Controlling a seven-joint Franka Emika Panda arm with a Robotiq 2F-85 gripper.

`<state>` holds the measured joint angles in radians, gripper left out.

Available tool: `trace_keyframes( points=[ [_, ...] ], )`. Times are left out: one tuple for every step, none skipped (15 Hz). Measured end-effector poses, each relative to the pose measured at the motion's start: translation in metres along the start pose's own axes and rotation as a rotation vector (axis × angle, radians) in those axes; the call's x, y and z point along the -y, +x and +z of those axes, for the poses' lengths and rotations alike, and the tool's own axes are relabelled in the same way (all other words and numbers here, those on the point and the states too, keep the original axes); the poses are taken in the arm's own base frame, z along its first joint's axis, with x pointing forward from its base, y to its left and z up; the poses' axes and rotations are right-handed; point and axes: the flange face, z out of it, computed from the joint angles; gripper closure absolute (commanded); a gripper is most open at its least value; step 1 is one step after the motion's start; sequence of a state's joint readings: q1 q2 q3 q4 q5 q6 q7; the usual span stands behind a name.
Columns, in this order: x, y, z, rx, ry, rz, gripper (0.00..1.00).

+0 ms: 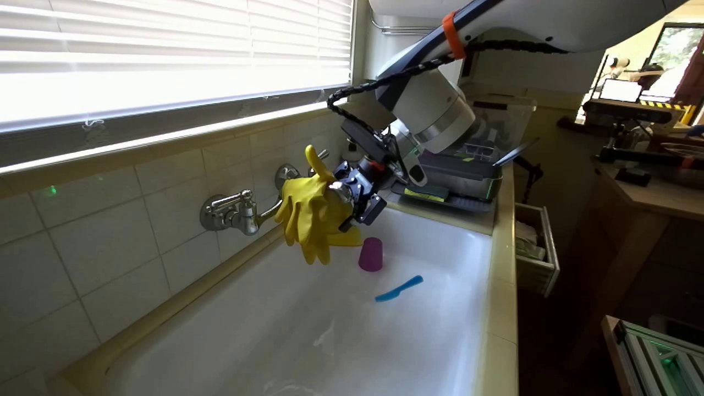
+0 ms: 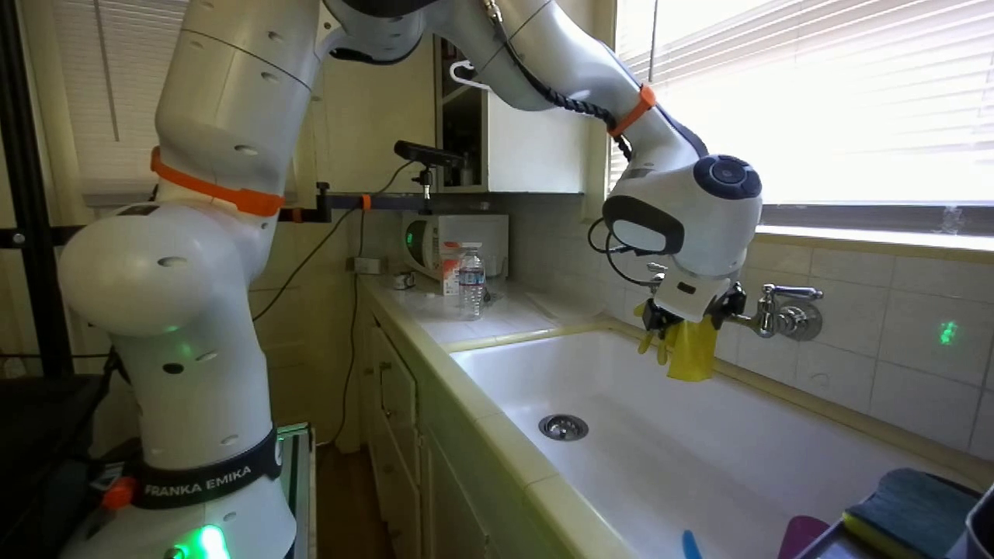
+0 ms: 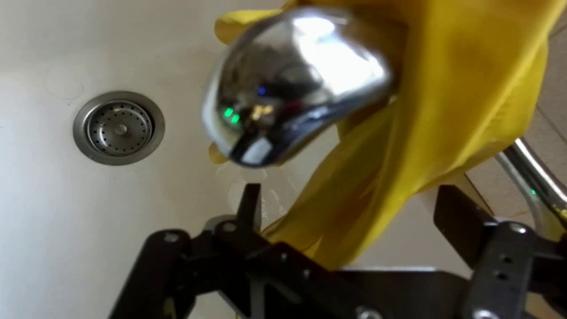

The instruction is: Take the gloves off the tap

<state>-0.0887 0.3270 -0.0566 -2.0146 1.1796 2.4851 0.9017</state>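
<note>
The yellow gloves (image 1: 308, 220) hang draped over the spout of the chrome tap (image 1: 236, 212), above the sink. In an exterior view their cuff end (image 2: 693, 353) hangs below my gripper (image 2: 695, 317). In the wrist view the gloves (image 3: 460, 88) run down between the spread fingers of my gripper (image 3: 352, 204). The tap's rounded spout end (image 3: 283, 88) sticks out close to the camera, just beyond the fingers. My gripper is open around the gloves; the right finger stands apart from them. Whether the left finger touches them I cannot tell. Much of the spout is hidden under the gloves.
In the white sink (image 1: 429, 341) lie a purple cup (image 1: 371, 254) and a blue knife-shaped item (image 1: 400, 289). A dish rack with a sponge (image 1: 426, 192) stands at one end. The tiled wall (image 1: 110, 231) and tap knobs are close to the gripper.
</note>
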Motion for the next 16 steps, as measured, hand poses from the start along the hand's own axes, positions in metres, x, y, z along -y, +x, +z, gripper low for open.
trace_keyframes(
  points=[
    [0.000,0.000,0.002,0.001,-0.001,0.000,0.26],
    [0.001,0.000,0.004,0.002,-0.002,-0.001,0.32],
    [0.002,0.000,0.006,0.003,-0.003,-0.002,0.42],
    [0.002,0.001,0.008,0.003,-0.003,-0.003,0.50],
    [0.003,0.001,0.009,0.003,-0.003,-0.004,0.56],
    [0.004,0.001,0.009,0.003,-0.002,-0.005,0.65],
    [0.004,0.002,0.010,0.003,-0.002,-0.006,0.72],
    [0.004,0.002,0.010,0.004,-0.001,-0.008,0.81],
    [0.005,0.002,0.010,0.004,0.001,-0.010,0.87],
    [0.005,0.002,0.009,0.004,0.003,-0.013,0.96],
    [0.006,0.002,0.009,0.004,0.006,-0.016,0.99],
    [0.007,0.002,0.008,0.002,0.009,-0.020,1.00],
    [0.008,0.002,0.007,-0.001,0.013,-0.024,1.00],
    [0.009,0.003,0.006,-0.008,0.023,-0.031,1.00],
    [0.011,0.003,0.004,-0.018,0.037,-0.038,0.99],
    [0.012,0.003,0.001,-0.028,0.052,-0.047,0.99]
  ],
)
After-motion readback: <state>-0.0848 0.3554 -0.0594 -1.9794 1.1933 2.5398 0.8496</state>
